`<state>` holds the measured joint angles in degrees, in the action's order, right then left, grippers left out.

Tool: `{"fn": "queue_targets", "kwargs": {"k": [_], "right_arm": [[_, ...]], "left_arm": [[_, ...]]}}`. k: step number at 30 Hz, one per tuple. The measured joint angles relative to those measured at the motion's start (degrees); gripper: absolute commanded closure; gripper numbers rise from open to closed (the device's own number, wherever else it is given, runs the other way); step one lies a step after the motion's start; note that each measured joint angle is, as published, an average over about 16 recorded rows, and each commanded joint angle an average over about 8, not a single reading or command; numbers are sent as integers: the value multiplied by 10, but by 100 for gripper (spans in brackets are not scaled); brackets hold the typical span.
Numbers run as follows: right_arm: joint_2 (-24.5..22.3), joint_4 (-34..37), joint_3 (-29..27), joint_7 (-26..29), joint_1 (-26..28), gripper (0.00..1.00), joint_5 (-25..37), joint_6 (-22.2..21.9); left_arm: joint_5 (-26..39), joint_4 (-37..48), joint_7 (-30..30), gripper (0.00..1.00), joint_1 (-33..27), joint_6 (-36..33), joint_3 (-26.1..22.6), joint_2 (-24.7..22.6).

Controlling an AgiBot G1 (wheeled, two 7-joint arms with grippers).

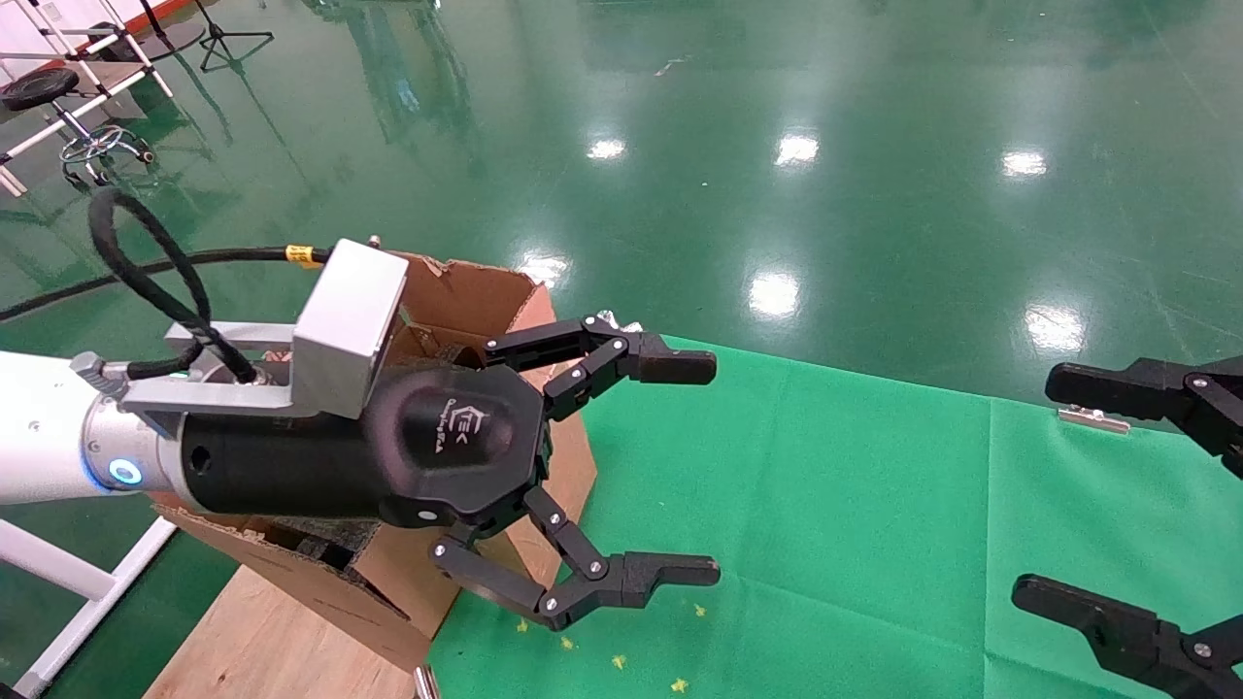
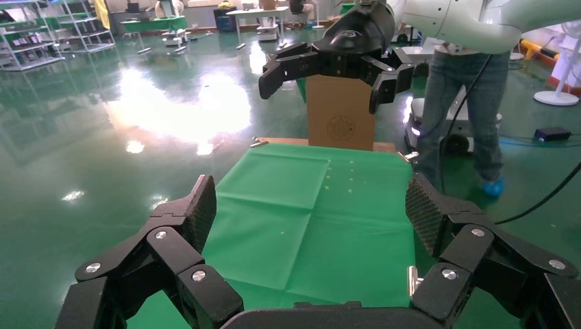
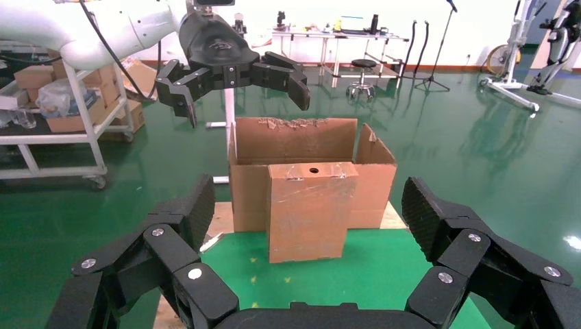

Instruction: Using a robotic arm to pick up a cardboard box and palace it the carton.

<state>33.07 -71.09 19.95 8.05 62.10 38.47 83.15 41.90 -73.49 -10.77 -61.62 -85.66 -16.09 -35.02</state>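
The small reddish-brown cardboard box point(image 3: 312, 219) stands upright on the green cloth, against the front wall of the large carton point(image 3: 294, 147). It has clear tape and a round hole on top. My left gripper point(image 1: 680, 469) on the white robotic arm point(image 1: 39, 437) is open and empty. It hovers above the box and carton, as the right wrist view point(image 3: 236, 82) shows. In the head view it hides most of the box and the carton point(image 1: 320, 592). My right gripper point(image 1: 1054, 485) is open and empty at the right edge, facing the box from a distance.
The green cloth point(image 1: 825, 505) covers the table. The carton sits on a wooden board point(image 1: 252, 641) at the left end. Another brown box with a round logo point(image 2: 340, 116) stands past the far right end. A person in jeans point(image 2: 473, 116) stands beside it.
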Motion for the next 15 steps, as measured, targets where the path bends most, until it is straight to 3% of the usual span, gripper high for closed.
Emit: {"fn": "queue_targets", "kwargs": {"k": [15], "right_arm": [[0, 0, 0, 0, 0, 0, 0, 0]], "left_arm": [[1, -1, 1, 0, 0, 0, 0, 1]]}}
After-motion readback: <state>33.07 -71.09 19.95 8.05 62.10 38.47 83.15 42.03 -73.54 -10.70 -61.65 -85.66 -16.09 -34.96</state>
